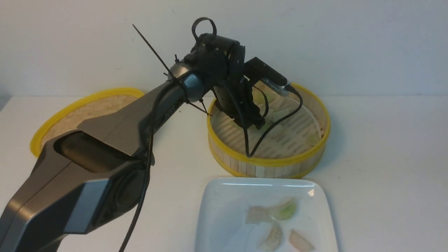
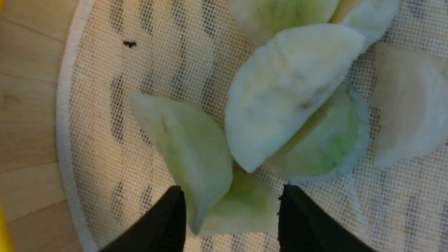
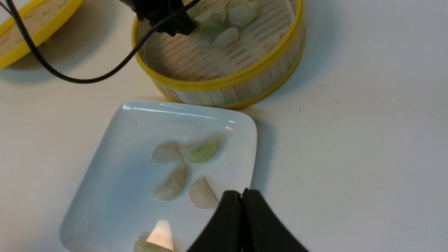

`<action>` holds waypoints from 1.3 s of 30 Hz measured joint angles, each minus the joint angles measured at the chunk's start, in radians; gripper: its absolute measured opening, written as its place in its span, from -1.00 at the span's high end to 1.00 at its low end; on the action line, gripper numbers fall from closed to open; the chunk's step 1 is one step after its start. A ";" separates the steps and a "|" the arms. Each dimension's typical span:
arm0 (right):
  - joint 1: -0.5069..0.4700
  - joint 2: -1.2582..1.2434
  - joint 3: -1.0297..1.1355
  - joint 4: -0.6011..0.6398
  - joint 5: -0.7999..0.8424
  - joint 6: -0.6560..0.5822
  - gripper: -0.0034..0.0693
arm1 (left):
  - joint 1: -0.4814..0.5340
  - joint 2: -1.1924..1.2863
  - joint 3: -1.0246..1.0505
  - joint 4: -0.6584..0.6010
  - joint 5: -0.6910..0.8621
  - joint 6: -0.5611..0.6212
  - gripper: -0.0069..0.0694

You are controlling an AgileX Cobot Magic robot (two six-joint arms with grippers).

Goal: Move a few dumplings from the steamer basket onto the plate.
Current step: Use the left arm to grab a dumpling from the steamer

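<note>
So the left gripper (image 2: 231, 220) is seen down inside the steamer basket (image 1: 269, 161), jaws spread apart, with a pale green dumpling (image 2: 196, 150) lying between the tips. More dumplings (image 2: 290, 94) are piled just beside it. A few are laid on the plate (image 1: 224, 199), which is parked right in front of the basket. The right gripper (image 3: 242, 194) is seen pinched shut, empty, above the plate's edge.
</note>
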 joint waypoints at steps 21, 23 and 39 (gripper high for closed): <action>0.000 0.000 0.000 0.021 0.029 0.000 0.95 | 0.000 -0.047 -0.066 0.023 0.179 -0.007 0.61; 0.000 0.000 0.000 0.021 0.029 0.000 0.95 | 0.000 -0.073 -0.095 0.023 0.187 -0.007 0.61; 0.000 0.000 0.000 0.097 0.060 -0.011 0.95 | -0.030 -0.421 0.213 -0.256 0.202 -0.088 0.61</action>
